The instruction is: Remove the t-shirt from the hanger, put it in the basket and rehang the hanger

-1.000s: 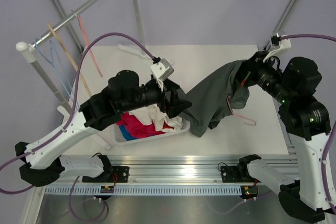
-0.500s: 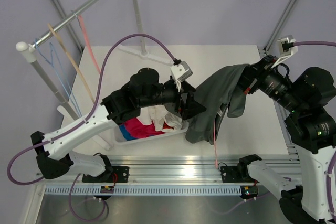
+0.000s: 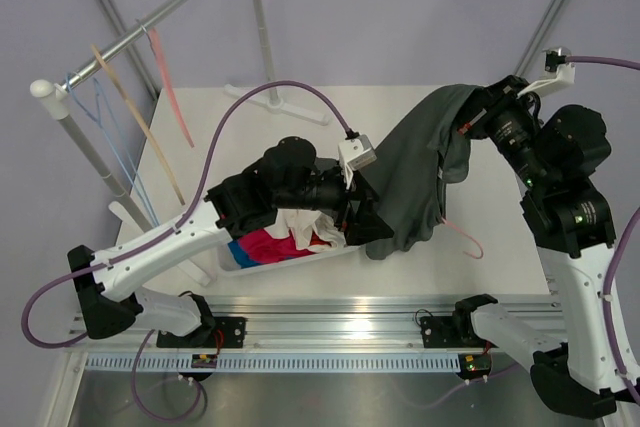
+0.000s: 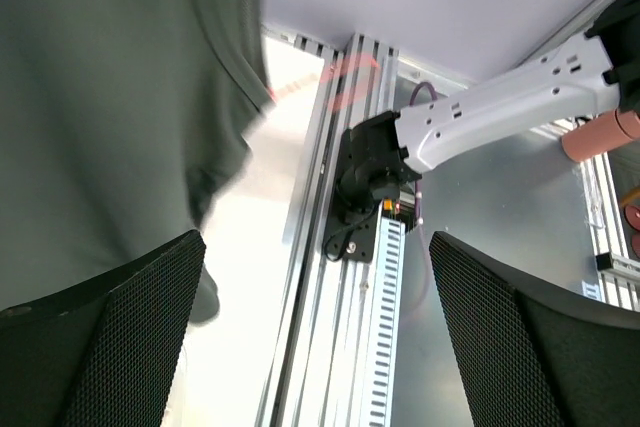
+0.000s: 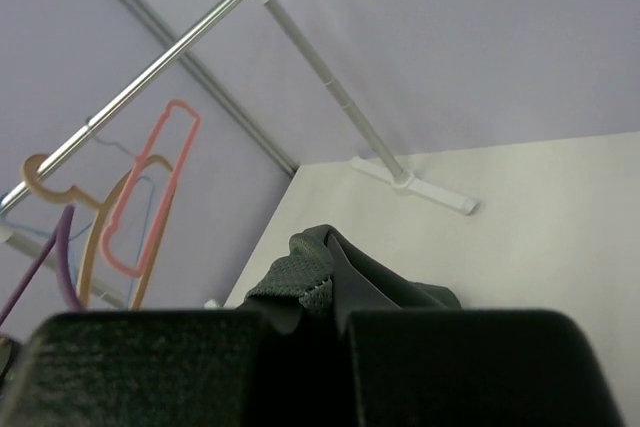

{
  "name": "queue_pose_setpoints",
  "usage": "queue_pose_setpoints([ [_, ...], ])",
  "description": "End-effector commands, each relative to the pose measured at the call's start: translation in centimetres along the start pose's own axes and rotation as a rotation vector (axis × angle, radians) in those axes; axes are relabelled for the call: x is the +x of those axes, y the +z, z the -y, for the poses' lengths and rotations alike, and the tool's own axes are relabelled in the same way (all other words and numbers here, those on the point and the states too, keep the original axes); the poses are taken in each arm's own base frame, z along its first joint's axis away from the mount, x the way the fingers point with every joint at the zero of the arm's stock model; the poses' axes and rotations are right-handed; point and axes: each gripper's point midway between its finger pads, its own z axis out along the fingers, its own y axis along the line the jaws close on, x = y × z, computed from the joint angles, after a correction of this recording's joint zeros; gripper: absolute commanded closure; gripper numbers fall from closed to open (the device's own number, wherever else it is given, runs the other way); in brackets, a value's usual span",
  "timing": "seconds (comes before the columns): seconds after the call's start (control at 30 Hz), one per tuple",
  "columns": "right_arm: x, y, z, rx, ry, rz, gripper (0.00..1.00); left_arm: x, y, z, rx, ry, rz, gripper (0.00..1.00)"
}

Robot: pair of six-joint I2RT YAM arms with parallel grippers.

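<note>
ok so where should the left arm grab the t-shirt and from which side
Probably the lower edge of the t-shirt, coming from the robot's left, where the left gripper sits with jaws open. The right gripper pinches the top, so the cloth hangs as a loose edge there, and the hanger sticks out on the opposite side, clear of that approach.

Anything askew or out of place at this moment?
The hanger pokes out askew from under the lower right edge of the t-shirt, mostly hidden by cloth, while the right gripper holds the fabric bunched.
</note>
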Motion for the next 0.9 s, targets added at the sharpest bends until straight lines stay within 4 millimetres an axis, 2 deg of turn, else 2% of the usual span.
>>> queue_pose_setpoints([
  [0.0,-4.5,-0.2,0.7,0.078,-0.038,0.191,1.0,0.5,0.3,0.6,0.033,0.0,-0.015,0.03],
  [0.03,-5.4,-0.5,1.6,0.139,-0.051,0.227,1.0,0.5,0.2,0.5,0.029,0.007,-0.014,0.03],
  [0.07,-5.3,-0.8,2.6,0.193,-0.066,0.223,1.0,0.4,0.2,0.4,0.019,0.015,-0.01,0.03],
  [0.1,-6.3,-1.3,2.9,0.233,-0.094,0.245,1.0,0.2,0.1,0.3,0.012,0.018,-0.004,0.03],
  [0.13,-7.2,-1.9,4.1,0.312,-0.106,0.282,1.0,0.0,0.0,0.2,0.006,0.02,0.001,0.03],
  [0.27,-8.4,-3.9,7.0,0.506,-0.147,0.325,1.0,-1.2,0.2,-0.4,-0.036,0.03,0.058,0.03],
  [0.3,-8.8,-4.4,7.7,0.55,-0.153,0.344,1.0,-0.9,0.3,-0.6,-0.041,0.021,0.059,0.03],
  [0.5,-9.0,-6.2,9.2,0.651,-0.117,0.393,1.0,-1.5,0.9,-0.7,-0.034,0.016,0.095,0.03],
  [0.6,-8.2,-5.6,9.2,0.626,-0.07,0.386,1.0,-2.3,1.9,-0.4,-0.008,0.015,0.111,0.03],
  [0.67,-7.3,-4.4,9.3,0.594,-0.047,0.371,1.0,-2.9,2.6,0.0,0.018,0.012,0.116,0.03],
  [0.87,-5.5,-1.2,9.7,0.543,-0.008,0.336,1.0,-1.7,5.6,-0.9,0.049,-0.002,0.087,0.03],
])
